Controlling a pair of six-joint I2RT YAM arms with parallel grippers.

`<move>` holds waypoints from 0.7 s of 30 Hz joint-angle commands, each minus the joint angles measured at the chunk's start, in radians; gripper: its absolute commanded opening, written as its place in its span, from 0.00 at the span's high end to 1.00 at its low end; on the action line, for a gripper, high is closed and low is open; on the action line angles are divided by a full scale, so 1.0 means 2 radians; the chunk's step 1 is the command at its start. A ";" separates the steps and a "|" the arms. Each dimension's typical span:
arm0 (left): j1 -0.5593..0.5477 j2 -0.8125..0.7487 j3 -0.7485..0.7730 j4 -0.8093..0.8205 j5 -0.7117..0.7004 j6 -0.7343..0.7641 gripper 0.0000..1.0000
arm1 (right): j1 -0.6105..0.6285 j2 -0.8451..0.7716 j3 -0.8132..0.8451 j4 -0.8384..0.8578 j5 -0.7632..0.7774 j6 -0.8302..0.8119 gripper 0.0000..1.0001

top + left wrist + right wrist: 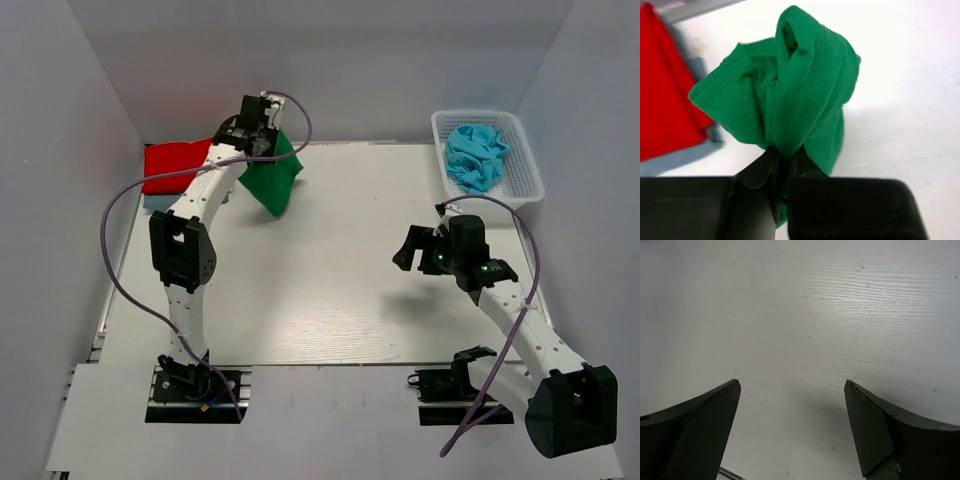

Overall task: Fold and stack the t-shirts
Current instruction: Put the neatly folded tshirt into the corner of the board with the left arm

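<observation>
A dark green t-shirt (273, 180) hangs bunched above the table's back left, pinched by my left gripper (262, 128). The left wrist view shows the green t-shirt (790, 95) squeezed between the two black fingers (760, 167), with my left gripper (784, 156) shut on it. A folded red t-shirt (172, 164) lies at the back left on a pale blue t-shirt (157, 201); the same red t-shirt (662, 100) fills the wrist view's left side. My right gripper (412, 250) hovers open over bare table (805, 315), its fingers (705, 415) wide apart around nothing.
A white mesh basket (528, 170) at the back right holds crumpled turquoise t-shirts (477, 155). White walls enclose the table on the left, back and right. A purple cable (118, 215) loops off the left arm.
</observation>
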 commanded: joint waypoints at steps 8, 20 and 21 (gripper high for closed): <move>0.094 -0.015 0.104 -0.007 0.006 0.079 1.00 | 0.000 0.023 0.065 -0.033 -0.028 0.020 0.10; 0.186 0.040 0.143 0.026 0.059 0.069 1.00 | 0.000 0.082 0.127 -0.052 -0.015 0.024 0.10; 0.196 0.051 0.143 0.030 0.071 0.063 1.00 | 0.001 0.085 0.141 -0.056 -0.007 0.025 0.10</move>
